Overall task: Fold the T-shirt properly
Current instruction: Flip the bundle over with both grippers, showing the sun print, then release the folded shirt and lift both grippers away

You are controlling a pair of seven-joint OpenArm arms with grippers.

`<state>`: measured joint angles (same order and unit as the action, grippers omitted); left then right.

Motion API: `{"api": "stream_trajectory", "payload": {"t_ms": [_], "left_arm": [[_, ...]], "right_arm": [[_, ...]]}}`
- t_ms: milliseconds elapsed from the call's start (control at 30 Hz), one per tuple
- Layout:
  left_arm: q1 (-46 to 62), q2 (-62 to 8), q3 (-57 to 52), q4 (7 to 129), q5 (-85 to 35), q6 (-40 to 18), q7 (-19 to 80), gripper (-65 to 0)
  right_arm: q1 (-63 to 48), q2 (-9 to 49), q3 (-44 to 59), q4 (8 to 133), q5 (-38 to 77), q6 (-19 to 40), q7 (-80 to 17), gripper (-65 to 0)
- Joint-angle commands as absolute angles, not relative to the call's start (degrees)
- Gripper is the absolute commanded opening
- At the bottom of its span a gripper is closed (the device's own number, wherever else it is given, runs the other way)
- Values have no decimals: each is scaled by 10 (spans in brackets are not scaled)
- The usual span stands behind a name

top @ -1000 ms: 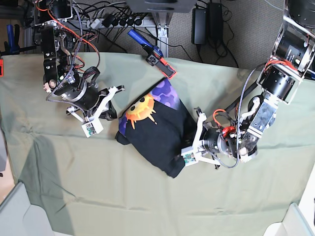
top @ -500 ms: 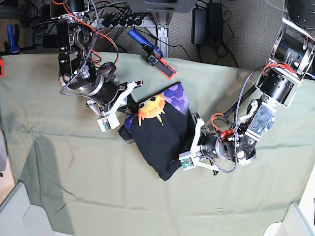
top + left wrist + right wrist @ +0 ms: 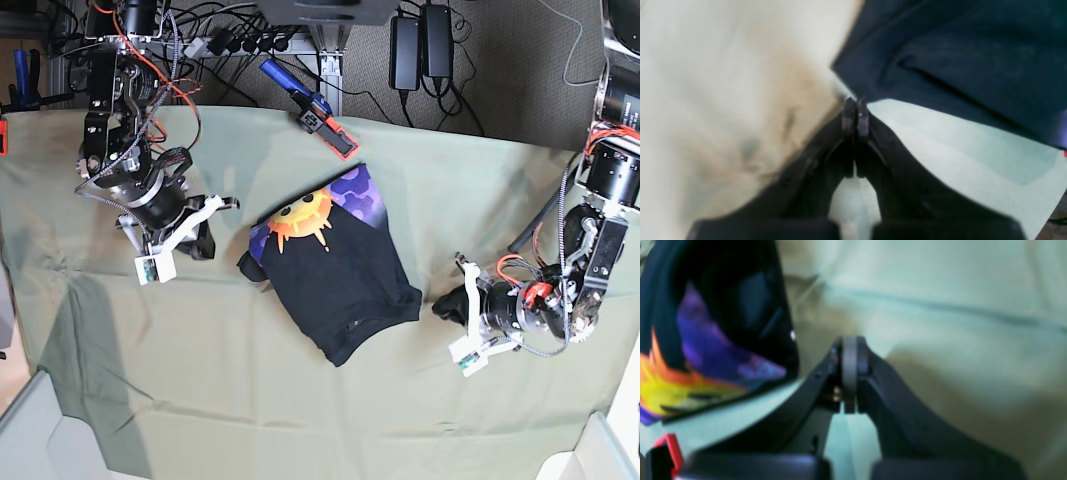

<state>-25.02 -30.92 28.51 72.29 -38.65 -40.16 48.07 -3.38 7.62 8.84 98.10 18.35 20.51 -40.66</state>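
The black T-shirt (image 3: 335, 275) lies folded into a compact bundle in the middle of the pale green table cloth (image 3: 250, 400), with its purple-and-orange sun graphic (image 3: 305, 212) facing up at the far end. My left gripper (image 3: 442, 305) is shut and empty, to the right of the shirt and apart from it. In the left wrist view its tips (image 3: 855, 101) sit just below the shirt's dark edge (image 3: 957, 53). My right gripper (image 3: 212, 228) is shut and empty, to the left of the shirt. In the right wrist view it (image 3: 850, 343) has the shirt's graphic (image 3: 706, 373) at its left.
A blue-and-red tool (image 3: 312, 112) lies at the cloth's far edge behind the shirt. Cables and power bricks (image 3: 420, 45) hang beyond the table. Grey bins stand at the front left corner (image 3: 35, 435) and the front right corner (image 3: 595, 450).
Both grippers have drawn back from the T-shirt, the left one to the right and the right one to the left. The shirt now lies free in its folded bundle.
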Motion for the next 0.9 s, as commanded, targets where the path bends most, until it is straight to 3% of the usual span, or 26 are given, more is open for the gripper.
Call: {"api": "stream_trajectory", "payload": {"t_ms": [0,300,533,867], "left_arm": [[-253,-315,280,731,-392,-400,476,-650],[-175,-284,280,730,-349,-400,440,-650],[-171,-218,280,730,-256,-400,387,-650],[-209,-174,281,708,-207,-400,340,-650]], "right_arm": [[-15,79,85,986,188,234,-388,-650],[44,78,38,929,182,237,-387,-650],[2,76,-31,939,189,238,-397,-650],[-94,54,-31,1021,220,238,-397,-650]]}}
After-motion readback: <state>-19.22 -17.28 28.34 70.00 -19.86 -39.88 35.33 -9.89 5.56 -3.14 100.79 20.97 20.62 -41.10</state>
